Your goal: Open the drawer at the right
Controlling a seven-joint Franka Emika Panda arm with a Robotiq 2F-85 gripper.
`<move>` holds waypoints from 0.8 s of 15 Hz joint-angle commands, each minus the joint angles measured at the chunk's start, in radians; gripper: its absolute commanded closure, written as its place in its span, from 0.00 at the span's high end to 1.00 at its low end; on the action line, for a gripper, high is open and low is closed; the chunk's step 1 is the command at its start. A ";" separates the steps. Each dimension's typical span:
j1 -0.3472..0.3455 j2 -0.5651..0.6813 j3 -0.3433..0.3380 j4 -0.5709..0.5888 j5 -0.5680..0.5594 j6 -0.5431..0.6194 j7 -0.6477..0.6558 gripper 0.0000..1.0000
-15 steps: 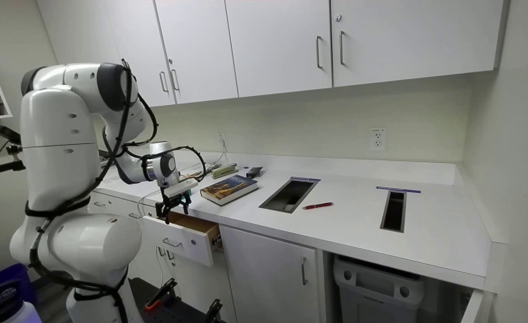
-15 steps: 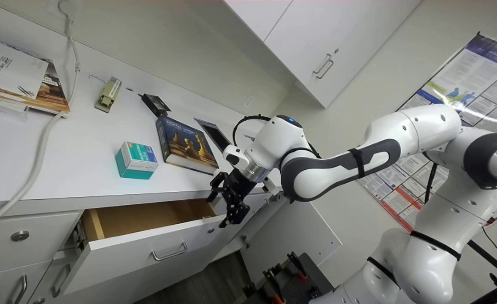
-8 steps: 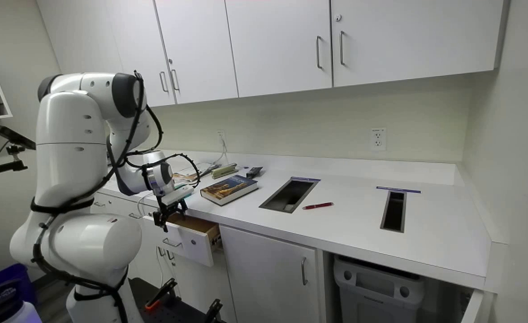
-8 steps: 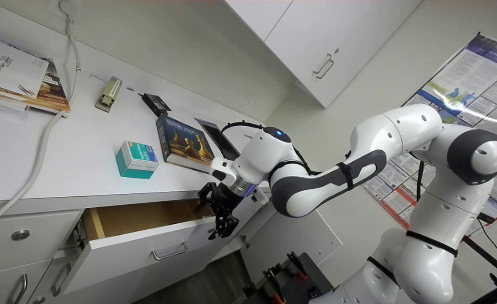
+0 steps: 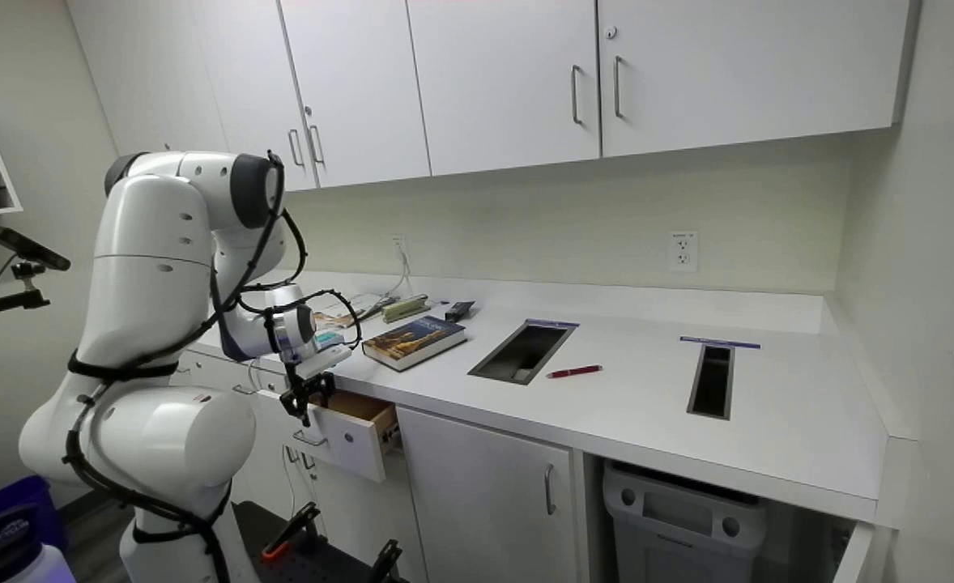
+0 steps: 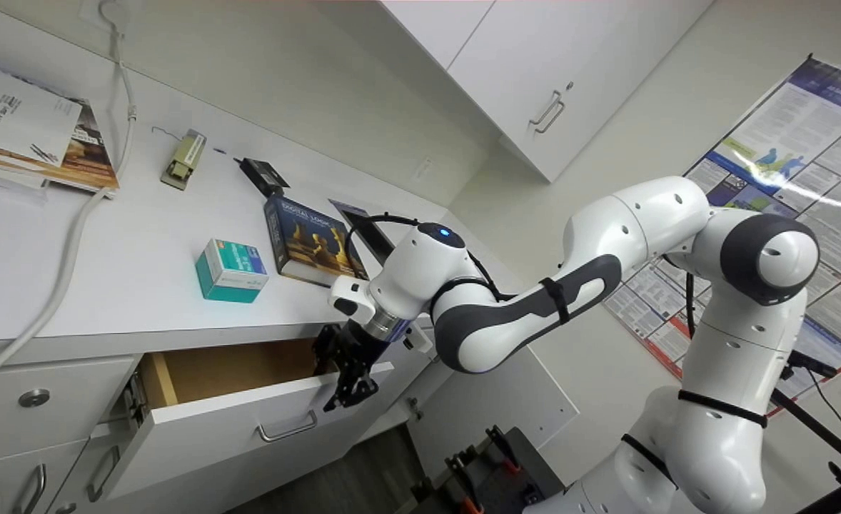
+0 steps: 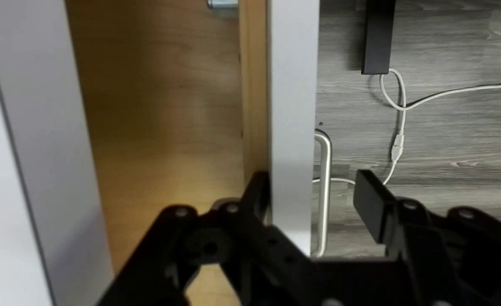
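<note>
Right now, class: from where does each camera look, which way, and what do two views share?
In an exterior view, you stand before the counter, facing the back wall; nearly the whole arm shows.
In an exterior view, you look tilted from high near the open drawer, along the counter; most of the arm shows, posters beyond.
The wrist view sits behind the open gripper, looking down at the drawer and floor; of the robot, only that shows.
Both exterior views share arm, drawer and book.
</note>
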 commanded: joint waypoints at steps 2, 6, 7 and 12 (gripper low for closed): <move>-0.033 0.027 0.037 0.017 0.003 0.020 -0.029 0.19; -0.037 0.024 0.062 -0.007 0.025 0.029 -0.035 0.07; -0.037 0.027 0.068 -0.016 0.026 0.036 -0.034 0.07; -0.021 0.024 0.105 -0.089 0.034 0.071 -0.002 0.07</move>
